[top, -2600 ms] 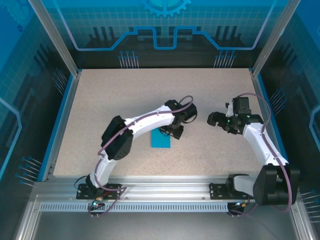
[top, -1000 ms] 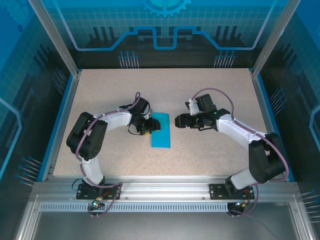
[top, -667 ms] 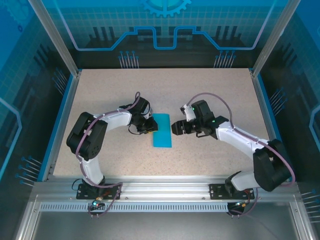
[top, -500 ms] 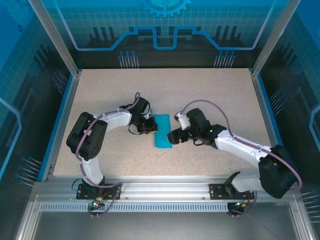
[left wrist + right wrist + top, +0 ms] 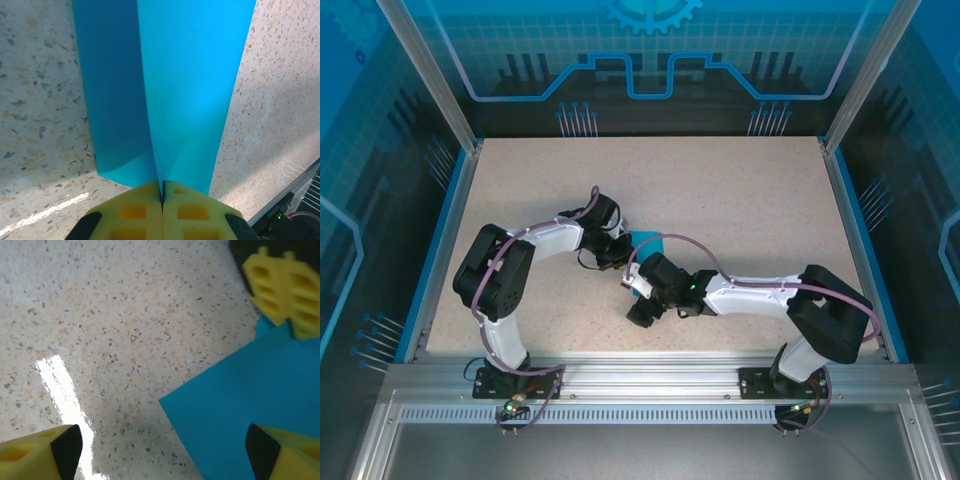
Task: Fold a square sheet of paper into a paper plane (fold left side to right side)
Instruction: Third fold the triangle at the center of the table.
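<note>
The square sheet of paper [image 5: 192, 85] is teal-blue and lies on the speckled table, with one layer rising off the layer under it. My left gripper [image 5: 161, 192] is shut on the paper's edge, its yellow pads [image 5: 132, 210] pressed together with the sheet between them. From above, the left gripper [image 5: 619, 252] sits at the paper's left side, and a strip of paper [image 5: 648, 243] shows beside it. My right gripper [image 5: 162, 450] stands wide open low over the paper's near corner [image 5: 250, 405], holding nothing. In the top view the right gripper [image 5: 641, 310] covers most of the sheet.
The left gripper's yellow fingers [image 5: 285, 290] show at the top right of the right wrist view, close to my right gripper. The right arm [image 5: 750, 293] stretches low across the table's near middle. Blue rails [image 5: 848, 230] and metal posts border the tabletop [image 5: 720, 190].
The left gripper has shut on the paper's left edge. The right arm swung from the paper's right side down and left over its near end, jaws still wide open.
</note>
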Available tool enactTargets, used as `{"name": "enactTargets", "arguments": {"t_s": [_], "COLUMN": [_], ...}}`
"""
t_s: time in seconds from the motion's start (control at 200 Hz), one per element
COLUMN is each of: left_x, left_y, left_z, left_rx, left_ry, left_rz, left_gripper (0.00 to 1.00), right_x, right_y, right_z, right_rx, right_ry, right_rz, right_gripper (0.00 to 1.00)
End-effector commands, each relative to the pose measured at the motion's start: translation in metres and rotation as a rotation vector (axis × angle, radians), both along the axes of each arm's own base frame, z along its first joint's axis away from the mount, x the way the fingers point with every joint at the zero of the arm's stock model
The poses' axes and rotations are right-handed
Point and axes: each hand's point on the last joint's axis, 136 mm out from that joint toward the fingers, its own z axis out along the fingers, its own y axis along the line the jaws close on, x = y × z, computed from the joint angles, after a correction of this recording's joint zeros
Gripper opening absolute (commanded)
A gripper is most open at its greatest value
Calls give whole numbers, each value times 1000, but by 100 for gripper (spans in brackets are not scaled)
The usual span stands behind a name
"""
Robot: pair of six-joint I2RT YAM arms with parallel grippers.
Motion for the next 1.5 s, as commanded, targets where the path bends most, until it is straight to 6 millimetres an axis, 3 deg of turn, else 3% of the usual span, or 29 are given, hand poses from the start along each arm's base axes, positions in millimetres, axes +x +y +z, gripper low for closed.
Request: {"name": "enactTargets", "arguments": {"t_s": [0.0, 0.195, 0.24, 0.48, 0.94, 1.125, 1.27, 1.396, 1.496], "left_x": [3, 2, 2, 1, 1, 3, 5, 5, 10], "left_y": [-4, -5, -5, -1, 3, 13, 34, 52, 51], "left_z": [14, 11, 12, 7, 2, 8, 27, 39, 49], "left_rx": [-43, -43, -42, -17, 17, 37, 65, 99, 93], "left_ry": [22, 33, 33, 36, 29, 8, -37, -47, -76], "left_rz": [12, 13, 12, 6, -2, -5, -5, -9, -29], "left_gripper": [1, 1, 1, 1, 2, 19, 31, 32, 28], "right_x": [8, 17, 24, 29, 17, 14, 11, 12, 14], "right_y": [11, 9, 18, 16, 11, 7, 7, 10, 12], "right_z": [3, -14, -4, 9, 15, 11, 8, 8, 6], "right_rx": [-31, -90, -66, -12, 33, 65, 121, 174, 205], "right_ry": [-76, -93, -107, -83, 28, 111, 218, 312, 370], "right_rz": [34, 8, 2, -31, 4, 8, 12, 5, -2], "right_gripper": [88, 82, 78, 55, 11, 4, 3, 3, 3]}}
